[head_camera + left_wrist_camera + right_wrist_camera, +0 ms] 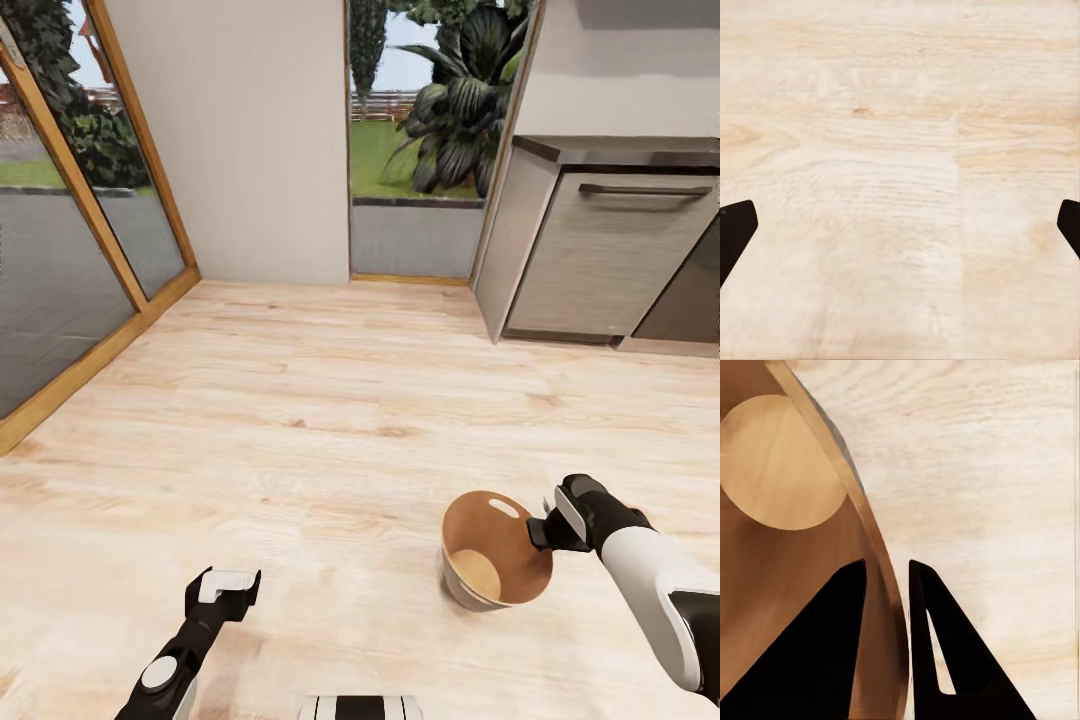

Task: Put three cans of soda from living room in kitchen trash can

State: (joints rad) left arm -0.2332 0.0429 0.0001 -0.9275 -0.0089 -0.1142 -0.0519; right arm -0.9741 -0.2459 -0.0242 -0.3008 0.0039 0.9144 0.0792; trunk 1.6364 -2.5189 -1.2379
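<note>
Right gripper fingers clamped on trash can rim, one finger inside, one outside wall. Can tilted over pale wood floor, brown interior bare. Left gripper fingers spread wide, holding nothing, above floor. Grey cabinet beyond, glass doors at left.

A pale wood plank floor fills most of the scene. Wood-framed glass doors stand along the left, a plain grey wall sits ahead, beside an opening onto leafy garden plants. A grey cabinet under a dark countertop stands at right.
</note>
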